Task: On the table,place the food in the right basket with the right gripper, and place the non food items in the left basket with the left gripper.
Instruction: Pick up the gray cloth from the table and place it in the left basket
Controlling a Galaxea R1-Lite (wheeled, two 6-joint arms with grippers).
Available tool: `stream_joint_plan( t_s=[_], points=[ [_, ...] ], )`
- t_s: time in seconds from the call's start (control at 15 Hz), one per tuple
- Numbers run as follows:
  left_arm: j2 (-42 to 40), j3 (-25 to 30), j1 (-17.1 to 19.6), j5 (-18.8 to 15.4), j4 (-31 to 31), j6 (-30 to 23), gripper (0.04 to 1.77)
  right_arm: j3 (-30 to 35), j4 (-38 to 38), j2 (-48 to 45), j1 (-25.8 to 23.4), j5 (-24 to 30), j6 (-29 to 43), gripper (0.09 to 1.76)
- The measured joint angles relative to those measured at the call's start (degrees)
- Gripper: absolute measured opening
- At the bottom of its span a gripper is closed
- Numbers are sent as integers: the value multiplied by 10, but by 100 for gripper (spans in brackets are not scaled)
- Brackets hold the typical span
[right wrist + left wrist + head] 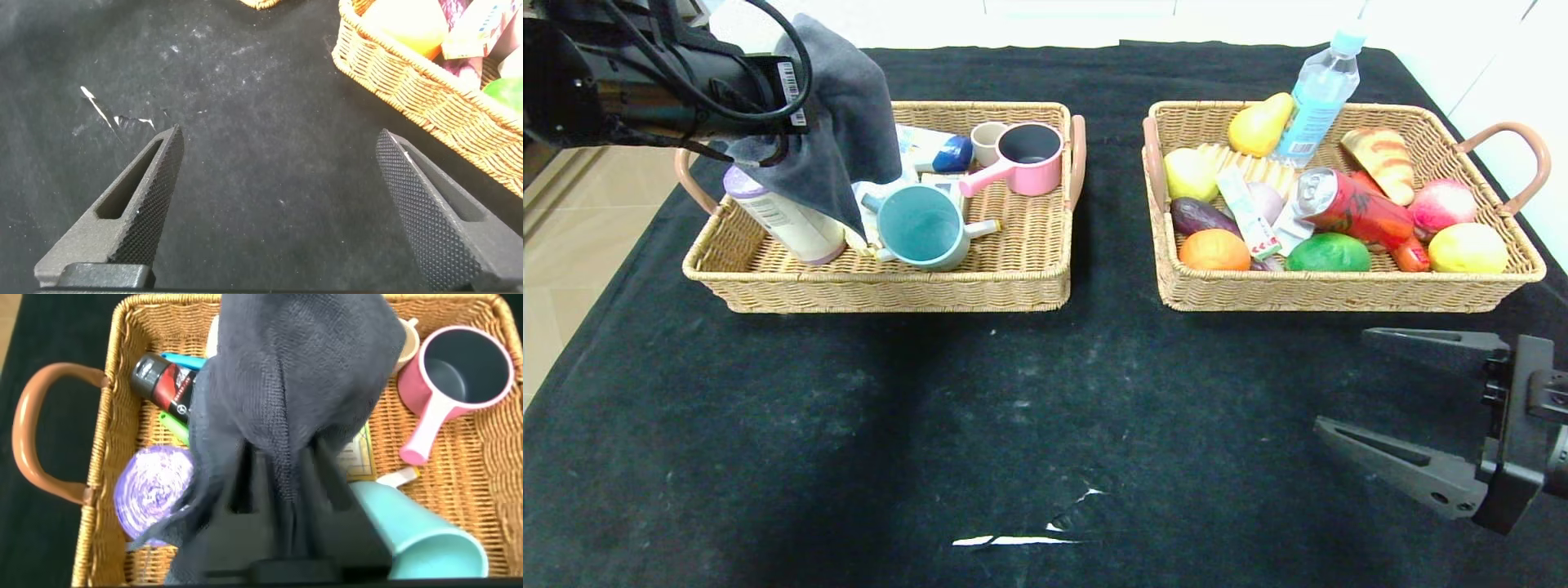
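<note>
While the dark desk (849, 425) between and in front of the two baskets carries nothing loose that the pictures show, the sorting looks close to finished. In the right basket (1339, 290) the red soda can (1356, 208) lies on its side among fruit and bread, with the long candy stick (1245, 214) just beside it and the small carton (1289, 229) tucked against the can's silver end. In the left basket (874, 290) the teal mug (923, 224) lies tipped on its side, near a pink saucepan (1025, 159) and a purple-capped canister (784, 216). What is left seems to be the grey towel (841, 114): it hangs from the left gripper (282, 486) above the far left part of that basket, draped over the fingers so that I cannot tell whether they are clenched on the cloth or already letting go. The towel's lower corner reaches down to the canister and mug. The right gripper (1401, 392) waits low over the desk in front of the right basket, its fingers (147, 204) spread wide and grasping nothing.
</note>
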Motion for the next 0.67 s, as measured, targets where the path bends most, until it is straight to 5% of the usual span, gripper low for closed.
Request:
stream_joint_plan(
  t_s=[0.27,0.67],
  points=[
    [6,-2,3,0,2,0,91,0,0,2,0,0,0,171],
    [2,18,2,2,2,-4,134,0,0,5,0,0,-1,171]
  ],
)
